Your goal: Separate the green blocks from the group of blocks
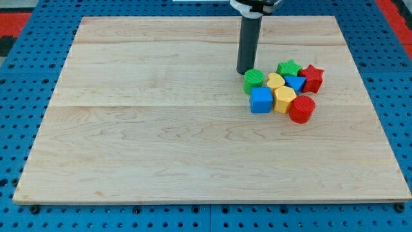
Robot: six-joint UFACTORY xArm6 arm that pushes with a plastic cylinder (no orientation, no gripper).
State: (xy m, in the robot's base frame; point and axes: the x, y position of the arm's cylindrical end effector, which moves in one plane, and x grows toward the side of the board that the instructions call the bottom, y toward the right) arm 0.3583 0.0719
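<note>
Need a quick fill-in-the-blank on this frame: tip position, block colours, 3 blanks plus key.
1. My tip rests just beyond the upper-left edge of the ____ cylinder.
2. The green star sits directly left of the ____ star.
3. The blue cube sits left of a ____ hexagonal block.

Missing words: green; red; yellow

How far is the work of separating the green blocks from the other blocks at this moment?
Done: nothing visible yet; the green cylinder block and the green star block both sit in the cluster, against the yellow heart block. In hand: my tip stands at the green cylinder's upper-left edge, seemingly touching it. Left: move both green blocks onto the bare wooden board.
</note>
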